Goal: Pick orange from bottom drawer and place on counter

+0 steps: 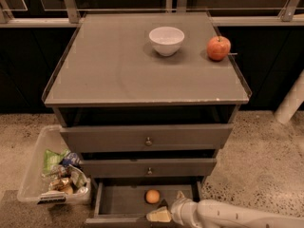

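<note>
The orange [152, 196] lies on the grey floor of the open bottom drawer [118, 201], near its middle. My gripper [166, 208] comes in from the lower right on a white arm and sits in the drawer's front right part, just right of and below the orange. One pale finger [159, 215] shows in front of the orange and another tip [180, 194] shows to its right. The counter [118, 65] is the broad grey cabinet top above.
A white bowl [166, 40] and a red-orange apple [218, 47] stand on the counter's far right part. Two shut drawers with round knobs [148, 140] sit above the open one. A clear bin of snack packets [57, 175] stands on the floor at the left.
</note>
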